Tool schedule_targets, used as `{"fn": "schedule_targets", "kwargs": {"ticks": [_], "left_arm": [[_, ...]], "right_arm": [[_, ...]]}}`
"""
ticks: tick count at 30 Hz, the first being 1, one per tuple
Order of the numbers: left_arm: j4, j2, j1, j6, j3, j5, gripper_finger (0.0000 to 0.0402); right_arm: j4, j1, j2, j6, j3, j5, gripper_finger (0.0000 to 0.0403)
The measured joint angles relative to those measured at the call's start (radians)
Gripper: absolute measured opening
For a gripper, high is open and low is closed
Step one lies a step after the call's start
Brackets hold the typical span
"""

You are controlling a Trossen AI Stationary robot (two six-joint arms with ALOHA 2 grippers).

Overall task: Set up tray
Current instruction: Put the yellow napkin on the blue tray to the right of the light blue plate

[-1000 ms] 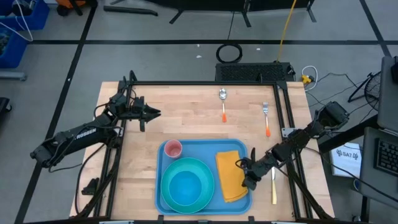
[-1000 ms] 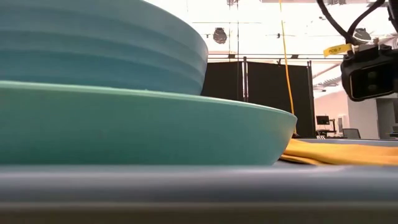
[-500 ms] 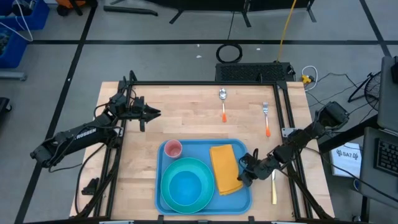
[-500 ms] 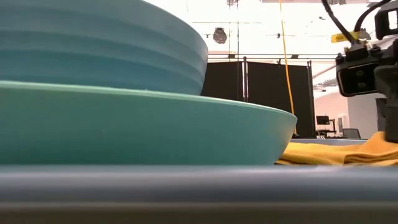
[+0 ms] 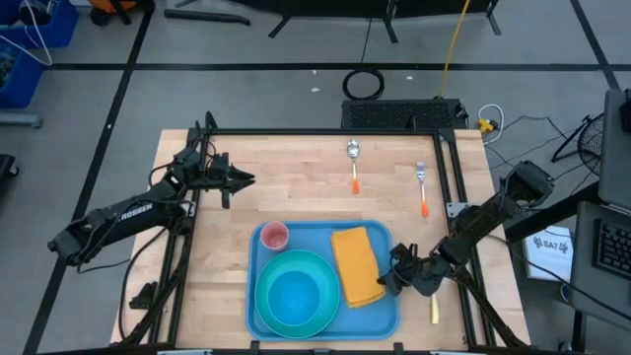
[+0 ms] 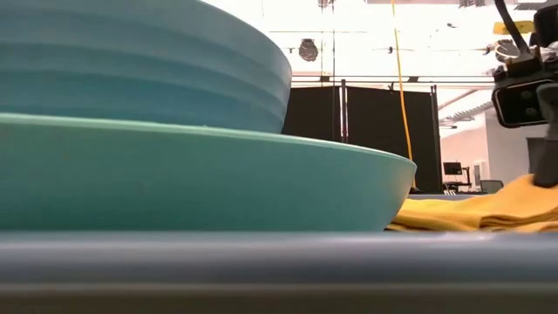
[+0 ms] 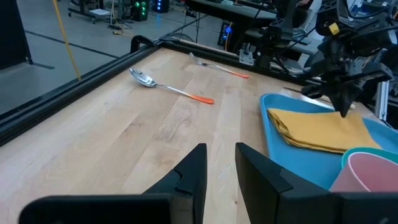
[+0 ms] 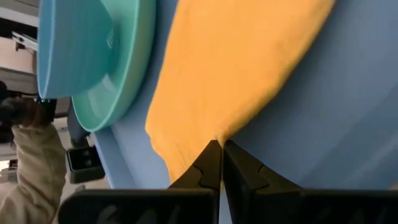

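Note:
The light-blue tray [image 5: 380, 314] lies at the table's near edge. On it stand a teal plate [image 5: 274, 314] with a teal bowl [image 5: 296, 296] and a pink cup [image 5: 273, 235], and a yellow-orange napkin [image 5: 357, 264] lies flat on its right half. My right gripper [image 5: 386, 282] is over the tray's right rim, shut on the napkin [image 8: 236, 68]. My left gripper [image 5: 246, 179] waits over the table's far left part, its fingers [image 7: 194, 163] a little apart and holding nothing. My right gripper pinches the napkin's right edge [image 8: 214, 135] between its two shut fingers, coming in from the table's right side and slanting down. The held edge [image 6: 527, 190] is raised a little; the napkin's other parts lie on the tray.
A spoon [image 5: 353, 163] and a fork [image 5: 422, 187], both orange-handled, lie on the far part of the table. Another pale utensil [image 5: 433, 308] lies right of the tray, under my right arm. Black rails run along the table's sides. A person's sleeve [image 8: 28, 155] shows beyond the table.
My right gripper has drawn the napkin a little toward the plate and the tray's far side. The napkin's right edge, flat a second ago, now stands raised at the fingers. The right wrist has turned a little.

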Motion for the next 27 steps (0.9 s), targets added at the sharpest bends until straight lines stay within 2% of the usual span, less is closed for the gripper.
{"fn": "schedule_targets", "kwargs": {"ticks": [9, 15, 20, 27], "left_arm": [[0.0, 0.0, 0.0, 0.006, 0.0, 0.0, 0.0088], [0.0, 0.0, 0.0, 0.015, 0.0, 0.0, 0.0088], [0.0, 0.0, 0.0, 0.011, 0.0, 0.0, 0.0088], [0.0, 0.0, 0.0, 0.011, 0.0, 0.0, 0.0088]], "right_arm": [[0.053, 0.017, 0.0, 0.032, 0.001, -0.174, 0.0], [0.108, 0.017, 0.0, -0.025, 0.001, -0.187, 0.0006], [0.13, 0.017, 0.0, -0.049, 0.001, -0.234, 0.0049], [0.179, 0.014, 0.0, -0.081, 0.001, -0.231, 0.0134]]}}
